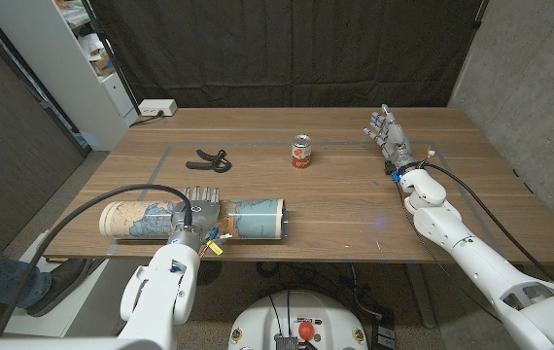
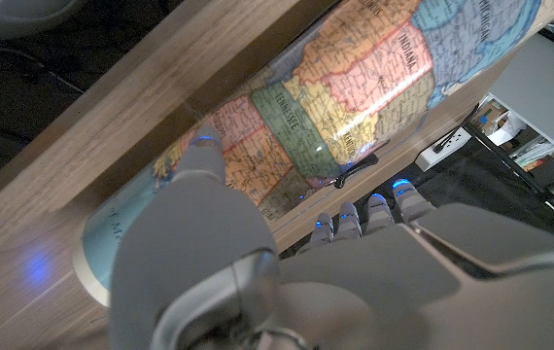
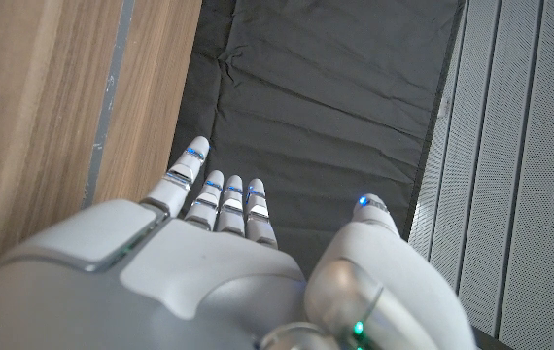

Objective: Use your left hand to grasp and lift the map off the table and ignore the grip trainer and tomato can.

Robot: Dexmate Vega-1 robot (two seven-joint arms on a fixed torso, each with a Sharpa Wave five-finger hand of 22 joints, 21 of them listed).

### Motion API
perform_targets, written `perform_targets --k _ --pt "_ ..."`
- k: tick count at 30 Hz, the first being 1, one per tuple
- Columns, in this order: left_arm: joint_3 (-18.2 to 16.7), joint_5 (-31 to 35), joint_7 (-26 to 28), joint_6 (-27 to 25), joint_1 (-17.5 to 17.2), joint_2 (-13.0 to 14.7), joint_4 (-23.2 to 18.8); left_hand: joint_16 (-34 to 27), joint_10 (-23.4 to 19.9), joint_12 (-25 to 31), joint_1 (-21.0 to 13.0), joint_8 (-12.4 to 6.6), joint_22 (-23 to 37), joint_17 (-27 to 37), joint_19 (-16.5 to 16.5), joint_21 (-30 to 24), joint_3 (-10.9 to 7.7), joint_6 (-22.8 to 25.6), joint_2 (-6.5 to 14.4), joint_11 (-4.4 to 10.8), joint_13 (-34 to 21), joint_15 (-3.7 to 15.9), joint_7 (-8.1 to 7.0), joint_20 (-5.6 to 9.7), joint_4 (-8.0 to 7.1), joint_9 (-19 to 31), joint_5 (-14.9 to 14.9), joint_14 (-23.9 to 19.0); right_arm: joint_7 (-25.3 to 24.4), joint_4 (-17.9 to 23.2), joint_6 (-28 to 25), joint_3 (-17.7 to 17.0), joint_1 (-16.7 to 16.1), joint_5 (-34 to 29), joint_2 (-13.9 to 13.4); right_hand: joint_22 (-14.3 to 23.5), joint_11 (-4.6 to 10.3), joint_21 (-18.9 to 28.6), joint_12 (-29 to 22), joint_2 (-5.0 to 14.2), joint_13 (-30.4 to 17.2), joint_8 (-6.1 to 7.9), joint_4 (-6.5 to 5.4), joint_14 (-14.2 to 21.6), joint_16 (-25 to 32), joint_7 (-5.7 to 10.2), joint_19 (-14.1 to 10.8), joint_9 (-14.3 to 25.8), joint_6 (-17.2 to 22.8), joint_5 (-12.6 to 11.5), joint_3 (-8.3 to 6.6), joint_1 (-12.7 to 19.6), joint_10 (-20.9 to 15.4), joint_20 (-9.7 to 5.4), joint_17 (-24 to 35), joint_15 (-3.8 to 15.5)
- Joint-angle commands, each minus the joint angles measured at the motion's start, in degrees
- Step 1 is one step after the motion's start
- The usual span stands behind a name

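Left hand (image 1: 197, 206) over rolled map (image 1: 248, 218), fingers open, readying lift; right hand (image 1: 386, 132) idle at two o'clock, fingers apart.

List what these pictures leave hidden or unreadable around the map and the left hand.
- Head view: the left hand covers the middle of the map.
- Left wrist view: fingers hide the map's far side; one end is cut off.
- Head view: tomato can label too small to read.

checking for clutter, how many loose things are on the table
3: the rolled map at the near edge under the left robot hand, the grip trainer further back, the tomato can mid-table.
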State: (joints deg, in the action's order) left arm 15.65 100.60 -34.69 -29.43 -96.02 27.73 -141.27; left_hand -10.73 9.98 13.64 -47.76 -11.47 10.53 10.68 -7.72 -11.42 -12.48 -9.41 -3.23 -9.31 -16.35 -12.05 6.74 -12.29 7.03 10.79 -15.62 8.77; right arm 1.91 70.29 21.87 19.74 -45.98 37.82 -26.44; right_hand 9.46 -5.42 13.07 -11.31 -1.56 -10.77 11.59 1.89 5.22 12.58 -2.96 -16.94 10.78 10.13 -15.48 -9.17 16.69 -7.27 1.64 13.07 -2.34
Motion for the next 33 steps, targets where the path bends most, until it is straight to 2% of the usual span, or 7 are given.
perform_targets --k 1,19,33 --pt "0.2 -2.56 0.38 -0.6 1.53 0.27 1.15 -0.28 1.29 0.29 0.04 -0.09 0.22 0.13 -0.32 -0.07 0.32 -2.26 0.64 0.25 -0.15 -0.26 4.72 -0.14 -0.07 0.34 0.09 0.53 -0.28 0.2 -0.23 -0.27 -0.29 0.0 -0.53 0.31 -0.06 -0.2 -0.18 0.51 -0.32 -0.18 -0.03 0.57 0.09 0.1 -0.4 0.27 0.15 -0.21 0.26 0.15 -0.39 0.34 0.05 0.0" --pt "-0.72 -10.76 2.0 -2.59 2.62 3.3 2.06 -0.35 0.96 0.5 0.0 -0.22 0.23 0.14 -0.25 -0.13 0.35 -2.03 1.17 0.18 -0.17 -0.25 4.8 -0.13 -0.21 0.37 0.53 0.42 -2.16 2.46 -1.36 -0.3 -1.57 -0.75 -1.44 0.32 -0.09 -0.48 -0.17 0.56 -0.32 -0.19 0.03 0.63 0.07 0.15 -0.44 0.27 0.12 -0.23 0.33 0.17 -0.43 0.47 0.03 -0.04" --pt "-1.05 -17.53 5.21 -5.11 3.13 6.38 3.41 -0.41 1.09 0.5 -0.06 -0.27 0.25 0.15 -0.17 -0.18 0.36 -1.92 1.54 0.28 -0.18 -0.23 4.82 -0.14 -0.26 0.39 0.88 0.29 -4.43 4.72 -2.45 -0.09 -2.65 -1.88 -1.97 0.33 -0.14 -0.63 -0.18 0.61 -0.33 -0.19 0.06 0.6 0.04 0.15 -0.59 0.27 0.14 -0.23 0.39 0.16 -0.5 0.42 0.03 -0.09"
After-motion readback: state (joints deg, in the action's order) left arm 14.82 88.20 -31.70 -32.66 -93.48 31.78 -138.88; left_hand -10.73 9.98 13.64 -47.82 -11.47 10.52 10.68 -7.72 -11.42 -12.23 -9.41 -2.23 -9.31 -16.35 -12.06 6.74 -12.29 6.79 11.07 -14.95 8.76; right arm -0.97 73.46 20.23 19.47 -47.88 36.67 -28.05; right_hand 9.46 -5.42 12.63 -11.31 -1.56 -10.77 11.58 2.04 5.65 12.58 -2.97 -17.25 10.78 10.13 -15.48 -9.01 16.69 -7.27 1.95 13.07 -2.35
